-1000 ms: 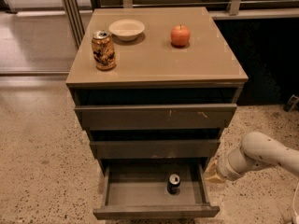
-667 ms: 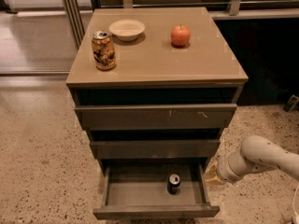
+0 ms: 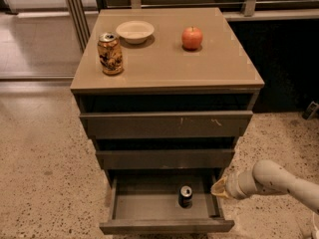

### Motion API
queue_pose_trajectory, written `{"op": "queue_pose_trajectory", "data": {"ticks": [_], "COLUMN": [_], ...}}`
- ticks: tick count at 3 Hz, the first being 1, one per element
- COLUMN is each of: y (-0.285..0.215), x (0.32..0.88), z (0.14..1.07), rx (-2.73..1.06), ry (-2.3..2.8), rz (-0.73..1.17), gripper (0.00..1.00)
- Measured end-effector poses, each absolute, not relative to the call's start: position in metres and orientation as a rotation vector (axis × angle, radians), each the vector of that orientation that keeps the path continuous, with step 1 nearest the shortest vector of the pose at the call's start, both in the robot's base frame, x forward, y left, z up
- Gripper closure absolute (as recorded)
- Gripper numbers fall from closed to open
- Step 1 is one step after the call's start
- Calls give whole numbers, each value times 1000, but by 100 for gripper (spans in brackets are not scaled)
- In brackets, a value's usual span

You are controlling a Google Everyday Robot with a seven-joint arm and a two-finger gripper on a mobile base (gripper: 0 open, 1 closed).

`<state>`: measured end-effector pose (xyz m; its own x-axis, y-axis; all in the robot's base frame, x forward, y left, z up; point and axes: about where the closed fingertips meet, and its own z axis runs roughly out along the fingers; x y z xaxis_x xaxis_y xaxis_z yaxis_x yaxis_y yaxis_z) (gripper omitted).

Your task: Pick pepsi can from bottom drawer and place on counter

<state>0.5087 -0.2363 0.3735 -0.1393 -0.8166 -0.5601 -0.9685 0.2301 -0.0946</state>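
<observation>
The pepsi can (image 3: 185,196) stands upright inside the open bottom drawer (image 3: 149,208), right of its middle; it is dark with a silver top. My gripper (image 3: 219,188) is at the end of the beige arm that comes in from the right. Its fingertips reach over the drawer's right wall, level with the can and a short way to its right, not touching it. The counter (image 3: 164,59) is the tan top of the cabinet above.
On the counter stand a gold-brown patterned can (image 3: 109,54) at the left, a white bowl (image 3: 135,31) behind it and a red apple (image 3: 192,38) at the back right. The two upper drawers (image 3: 167,126) stick out slightly. Speckled floor surrounds the cabinet.
My gripper has edged a little left and down, closer to the drawer's right wall. The can and the things on the counter have not moved.
</observation>
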Motion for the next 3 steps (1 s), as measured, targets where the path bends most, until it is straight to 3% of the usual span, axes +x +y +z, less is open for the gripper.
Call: {"op": "queue_pose_trajectory", "data": {"ticks": [1, 3], "y": [-230, -245], "x": [533, 556], "z": [322, 309], "rx": [-1579, -1524], "ry": [1970, 1980], "rz": [473, 439], "gripper": [100, 100]}}
